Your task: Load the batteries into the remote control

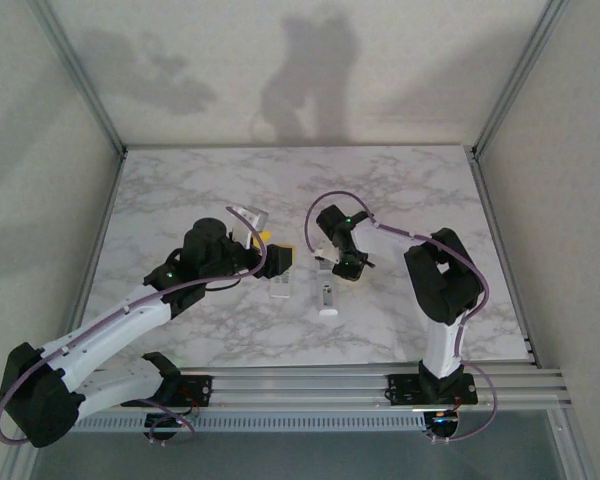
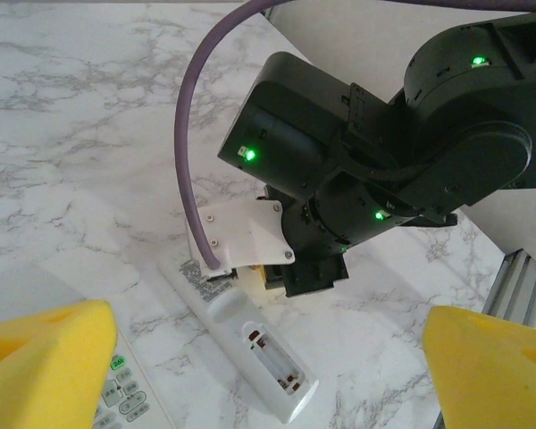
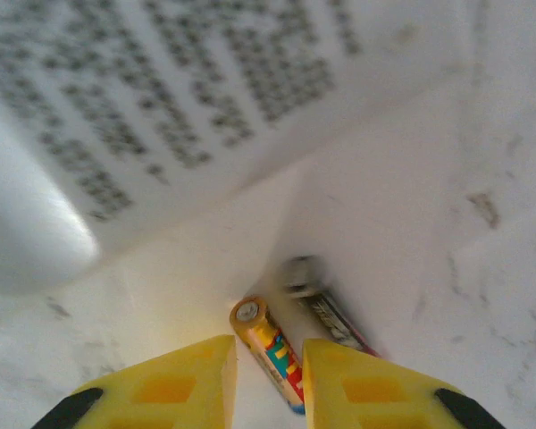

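**Right gripper [image 1: 345,268] low at one end of the long, slim white plastic remote control [image 1: 327,300]; left gripper [image 1: 268,250] hangs released beside it.**

From above, the remote control reads as a plain white bar on the white marble-patterned tabletop [image 1: 180,200]. The left wrist view adds that it lies back-up with its battery bay uncovered, and that the left gripper's yellow foam pads [image 2: 45,366] stand spread wide. The right wrist view brings out two small cylindrical batteries [image 3: 270,353] lying side by side on the tabletop. The bright-wrapped one sits between the right gripper's yellow fingertips [image 3: 174,384]; I cannot tell whether they pinch it or merely flank it.
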Available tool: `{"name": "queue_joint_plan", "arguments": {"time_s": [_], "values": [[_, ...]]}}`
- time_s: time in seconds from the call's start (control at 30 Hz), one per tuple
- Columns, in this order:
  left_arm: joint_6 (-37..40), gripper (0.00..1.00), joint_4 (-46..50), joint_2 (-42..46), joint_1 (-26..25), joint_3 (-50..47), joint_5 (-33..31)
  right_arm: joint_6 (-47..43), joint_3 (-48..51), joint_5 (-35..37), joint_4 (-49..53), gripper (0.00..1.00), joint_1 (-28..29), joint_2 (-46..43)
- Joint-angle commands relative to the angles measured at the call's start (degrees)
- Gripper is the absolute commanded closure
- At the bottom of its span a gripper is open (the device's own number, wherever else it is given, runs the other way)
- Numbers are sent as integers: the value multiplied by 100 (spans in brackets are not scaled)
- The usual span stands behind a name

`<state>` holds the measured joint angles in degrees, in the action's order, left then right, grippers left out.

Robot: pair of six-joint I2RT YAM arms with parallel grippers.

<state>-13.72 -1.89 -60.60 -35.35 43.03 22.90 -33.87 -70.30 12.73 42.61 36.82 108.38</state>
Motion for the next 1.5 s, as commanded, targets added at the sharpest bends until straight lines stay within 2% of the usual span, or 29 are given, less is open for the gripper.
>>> {"name": "queue_joint_plan", "arguments": {"time_s": [0.0,0.07,0.27,0.37,0.43,0.57,0.73,0.87,1.1,1.2,1.27,1.47], "values": [[-26,12,-171,72,72,-74,120,-31,87,-453,318,76,138,54],[-51,12,-183,111,86,-100,123,-15,-30,-711,535,77,156,93],[-79,12,-209,118,110,-119,170,118,-125,-472,426,74,162,388],[-61,12,-172,132,133,-97,157,214,-194,-420,389,88,166,474],[-61,12,-178,151,155,-101,164,244,-211,-379,333,89,176,395],[-167,12,-229,152,212,-73,156,345,-140,-241,149,89,179,-83],[-522,12,-368,232,318,-91,311,986,164,-610,-265,89,104,-1171],[-786,12,-378,438,401,-112,388,1872,431,-786,-328,89,96,-1895],[-1388,12,92,473,715,-66,524,4850,1128,-1570,-997,86,101,-2871],[-1568,12,228,276,771,-75,762,5664,1508,-1620,-1465,86,130,-3016],[-1655,12,263,89,776,-118,856,5893,1639,-1564,-1613,86,254,-2994],[-1793,12,91,-66,776,-347,842,7038,1940,-1292,-1857,84,419,-2727]]}}
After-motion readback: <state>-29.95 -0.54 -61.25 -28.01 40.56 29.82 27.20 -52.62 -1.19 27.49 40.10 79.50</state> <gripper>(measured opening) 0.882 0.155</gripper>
